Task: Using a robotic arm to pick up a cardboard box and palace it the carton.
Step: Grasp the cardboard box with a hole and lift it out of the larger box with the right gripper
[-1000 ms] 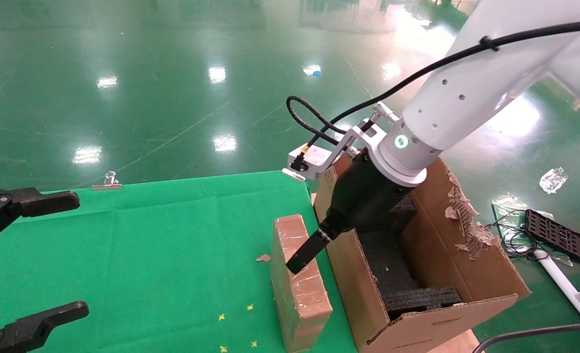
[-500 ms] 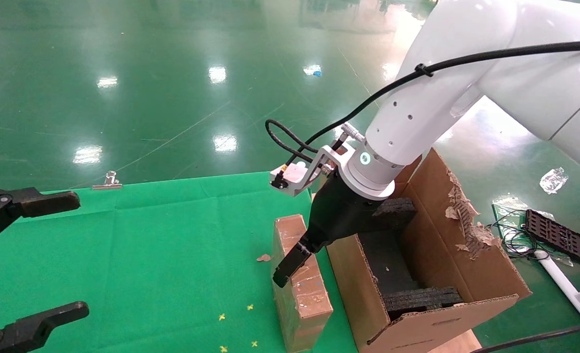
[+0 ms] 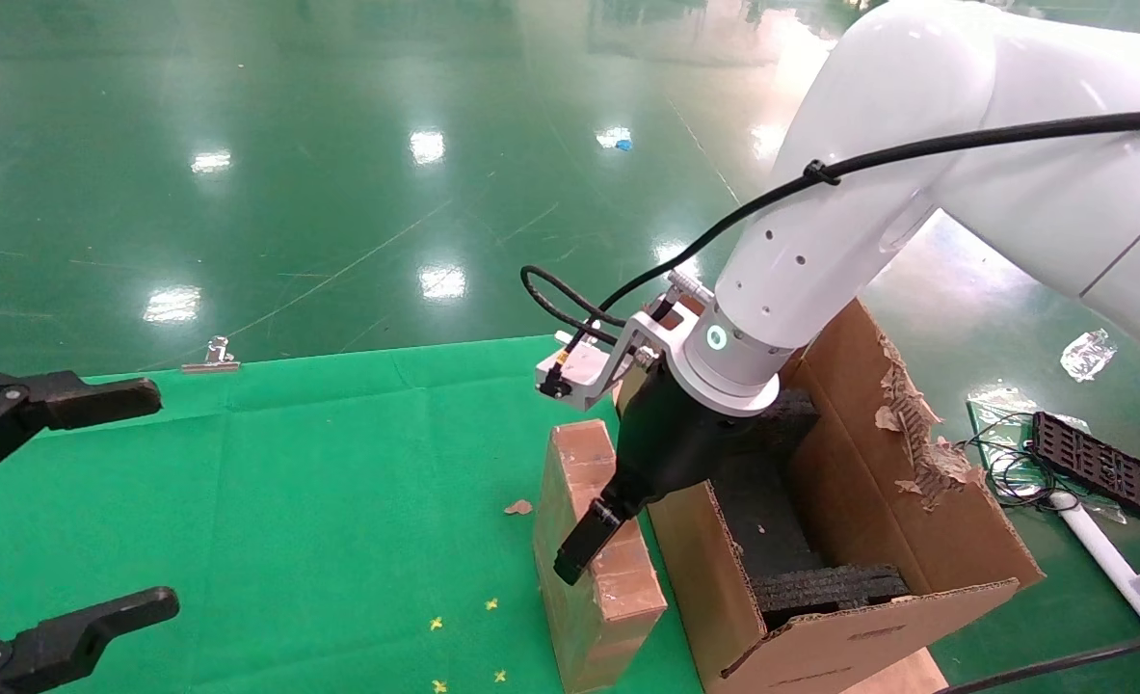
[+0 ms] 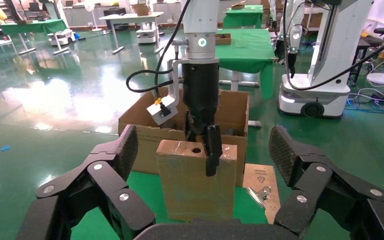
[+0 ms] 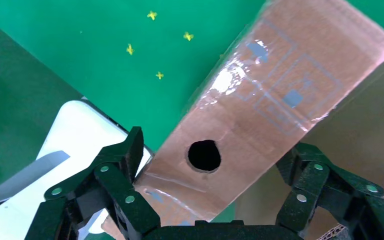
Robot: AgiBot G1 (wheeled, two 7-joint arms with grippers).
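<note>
- Box (image 3: 596,540) stands on edge at the table's (image 3: 290,463) right edge, beside the carton (image 3: 849,540), long axis running front-to-back, holed side upward.
- Right gripper (image 3: 584,545) straddles the box's top.
- Left gripper (image 3: 59,511) is open at the left edge.

1. I see a table (image 3: 319,453) covered in green cloth.
2. The cardboard box (image 3: 594,569) stands on edge on the cloth near its right side, its top leaning a little.
3. A small brown scrap (image 3: 518,507) lies on the cloth just beside the box.
4. Small yellow specks (image 3: 492,604) dot the cloth near me.
5. A metal clip (image 3: 211,359) sits at the far edge.
6. The carton (image 3: 916,501) stands just beside the table's right edge; I cannot tell what carries it.
</note>
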